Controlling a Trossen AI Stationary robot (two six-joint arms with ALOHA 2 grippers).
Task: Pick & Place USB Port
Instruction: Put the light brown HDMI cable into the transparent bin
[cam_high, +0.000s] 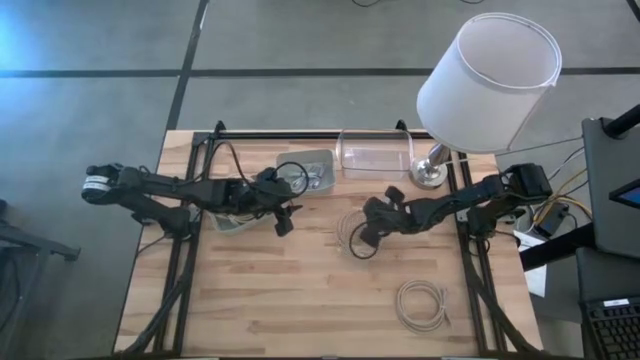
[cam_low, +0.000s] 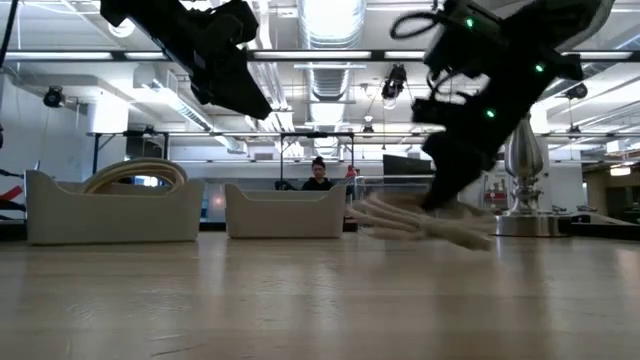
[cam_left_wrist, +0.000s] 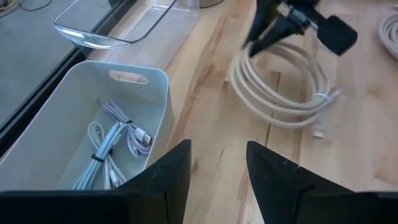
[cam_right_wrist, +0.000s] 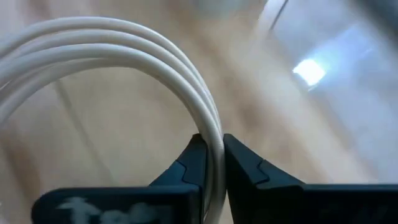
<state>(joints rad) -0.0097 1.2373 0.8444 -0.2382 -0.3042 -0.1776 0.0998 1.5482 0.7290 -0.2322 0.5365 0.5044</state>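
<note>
A coiled white USB cable (cam_high: 350, 232) lies near the table's middle, and my right gripper (cam_high: 366, 238) is shut on it. The low view shows the coil (cam_low: 425, 224) slanting below that gripper (cam_low: 447, 196). My left gripper (cam_left_wrist: 217, 167) is open and empty. It hovers above the table (cam_high: 285, 218) beside a pale bin (cam_left_wrist: 146, 93) that holds bundled white cables (cam_left_wrist: 115, 144). In the left wrist view the coil (cam_left_wrist: 280, 93) shows beyond that bin. A second coiled cable (cam_high: 422, 303) rests flat toward the table's near right. My right gripper pinches several strands of the coil's loop (cam_right_wrist: 212, 140) between its two fingers, which lie across the strands. It comes slanting down from the table's right. The coil (cam_low: 425, 224) hangs tilted, one side raised and the lower side (cam_low: 480, 242) at the table top.
A clear plastic container (cam_high: 375, 150) stands at the far edge, with a lamp base (cam_high: 430, 172) and a large white shade (cam_high: 490, 72) to its right. A second pale bin (cam_high: 232, 220) sits under my left arm. Bare wood lies toward the near edge (cam_high: 300, 310). A person (cam_low: 318, 175) shows far behind the table.
</note>
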